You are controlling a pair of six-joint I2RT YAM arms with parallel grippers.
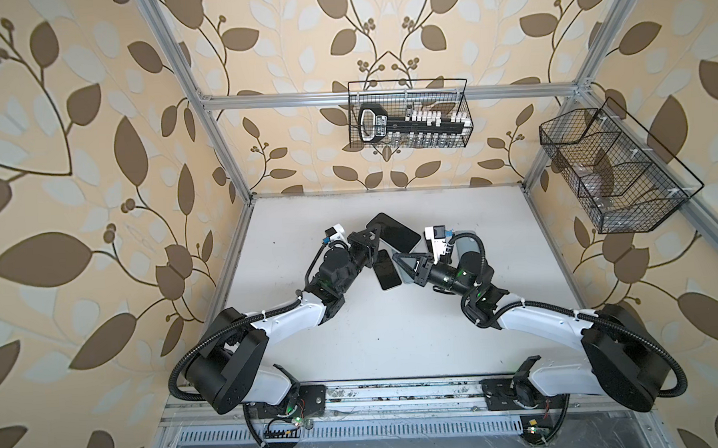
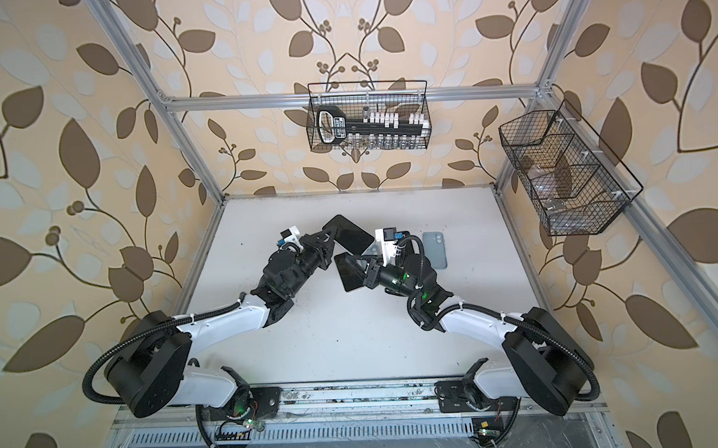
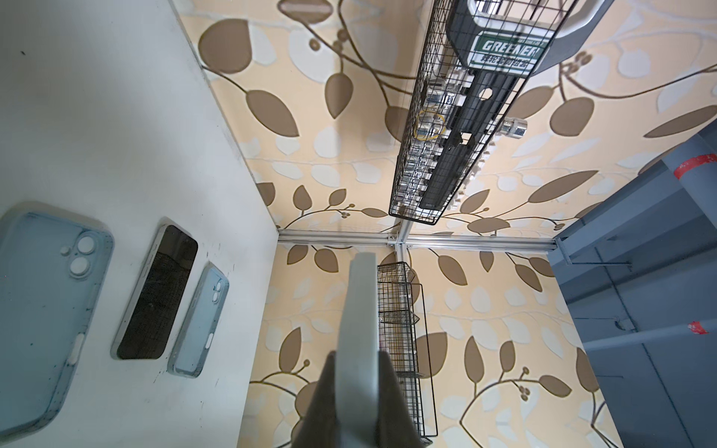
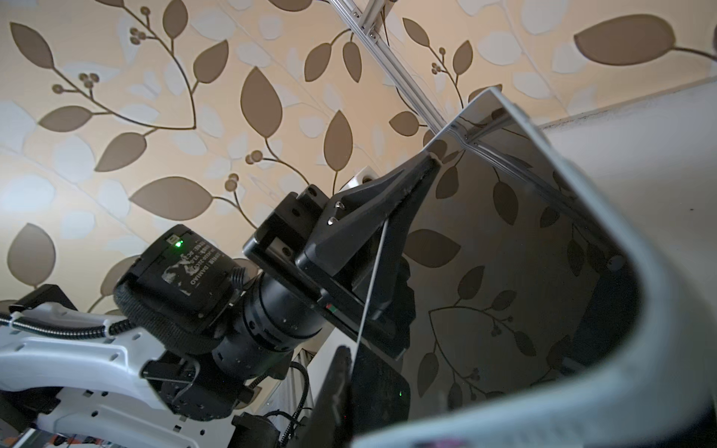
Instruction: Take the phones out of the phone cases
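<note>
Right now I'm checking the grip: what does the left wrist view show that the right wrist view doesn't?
Only left wrist: a pale blue case, a dark-screened phone and another blue-backed item lying flat, plus the socket-set basket. Only right wrist: the glossy screen of the held phone and the left arm. Both: the left gripper clamped on that phone, leafy wallpaper.

Soft, even light fills both top views. The white tabletop (image 1: 396, 348) is bright and carries only faint shadows. The frame rails (image 1: 281, 98) above the tabletop look straight. In the right wrist view the dark phone (image 4: 523, 240) screen mirrors the wallpaper (image 4: 155, 116) crisply, while the phone case (image 4: 582, 403) rim is blurred. In the left wrist view the tabletop shades to grey.
</note>
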